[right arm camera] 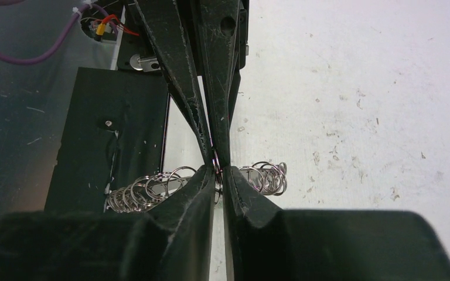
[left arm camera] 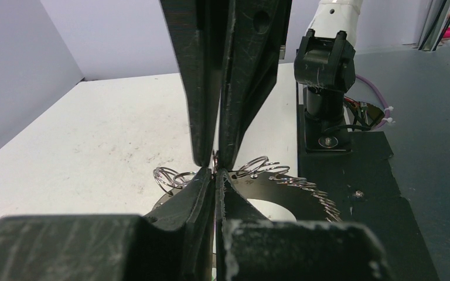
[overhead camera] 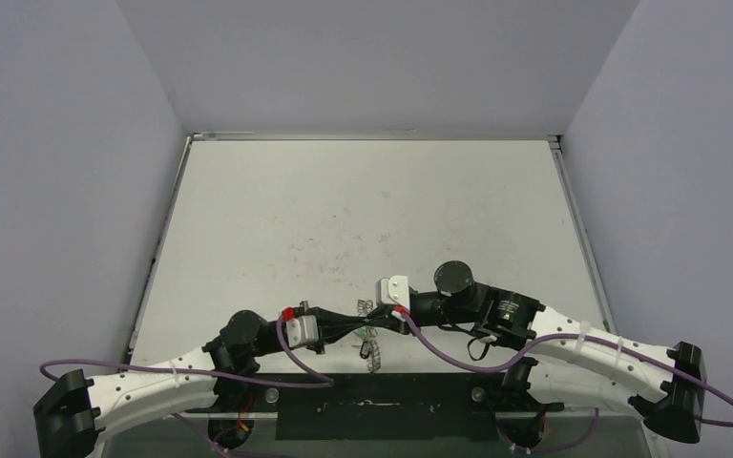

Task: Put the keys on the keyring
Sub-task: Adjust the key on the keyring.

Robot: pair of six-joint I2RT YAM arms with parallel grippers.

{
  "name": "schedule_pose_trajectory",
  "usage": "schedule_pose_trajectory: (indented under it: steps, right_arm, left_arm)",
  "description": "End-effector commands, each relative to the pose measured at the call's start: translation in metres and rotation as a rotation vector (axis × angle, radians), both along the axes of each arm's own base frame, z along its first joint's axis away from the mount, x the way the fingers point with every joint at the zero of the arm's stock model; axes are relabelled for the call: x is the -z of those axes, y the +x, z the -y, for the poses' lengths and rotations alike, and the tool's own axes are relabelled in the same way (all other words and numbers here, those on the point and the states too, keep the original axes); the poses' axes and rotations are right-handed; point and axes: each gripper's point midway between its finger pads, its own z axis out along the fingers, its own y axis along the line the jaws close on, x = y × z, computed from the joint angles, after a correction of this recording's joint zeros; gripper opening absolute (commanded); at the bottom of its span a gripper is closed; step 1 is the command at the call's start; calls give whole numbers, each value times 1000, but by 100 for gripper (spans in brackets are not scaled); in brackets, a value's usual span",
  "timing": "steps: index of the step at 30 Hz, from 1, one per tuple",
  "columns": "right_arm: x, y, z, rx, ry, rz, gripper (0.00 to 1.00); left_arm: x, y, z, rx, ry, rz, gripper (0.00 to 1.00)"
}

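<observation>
The keyring (left arm camera: pixel 296 190) is a dark flat hoop with a hollow centre and many small silver wire loops round its rim. It also shows in the right wrist view (right arm camera: pixel 146 188) and, small, in the top view (overhead camera: pixel 372 347) near the table's front edge. My left gripper (left arm camera: pixel 215 171) and right gripper (right arm camera: pixel 218 170) meet tip to tip over its rim. Both are shut, with a small wire loop (right arm camera: pixel 215 165) pinched at the tips. In the top view, the left gripper (overhead camera: pixel 365 321) and the right gripper (overhead camera: pixel 379 315) touch. The keys are hidden.
A black base plate (overhead camera: pixel 382 401) runs along the near edge with both arm mounts on it. The right arm's base post (left arm camera: pixel 323 76) stands on it. The white table (overhead camera: pixel 363 219) is scuffed. Purple cables (overhead camera: pixel 296 367) loop round both arms.
</observation>
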Motion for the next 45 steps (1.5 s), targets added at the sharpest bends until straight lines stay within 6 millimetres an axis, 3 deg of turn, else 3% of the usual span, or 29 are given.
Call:
schedule_pose_trajectory:
  steps: [1, 2, 9, 14, 16, 29, 45]
  right_arm:
    - [-15, -1, -7, -30, 65, 22, 4]
    - [-15, -1, -7, -27, 64, 22, 0]
    - [-18, 4, 0, 12, 15, 21, 0]
    - [-13, 10, 8, 72, -110, -37, 0]
    - [-10, 13, 10, 104, -168, -75, 0]
    - [-4, 16, 6, 131, -419, -217, 0]
    - [-1, 4, -7, 63, -424, -292, 0]
  left_arm:
    - [-35, -6, -2, 22, -114, 54, 0]
    - [-35, -6, -2, 23, -114, 54, 0]
    - [-34, -5, -5, 8, -99, 61, 0]
    - [-27, 0, -8, -25, -32, 63, 18]
    - [-26, 2, -11, -40, -8, 66, 20]
    - [-7, 10, -6, -55, 172, 28, 22]
    - [-1, 15, 2, -50, 231, 32, 20]
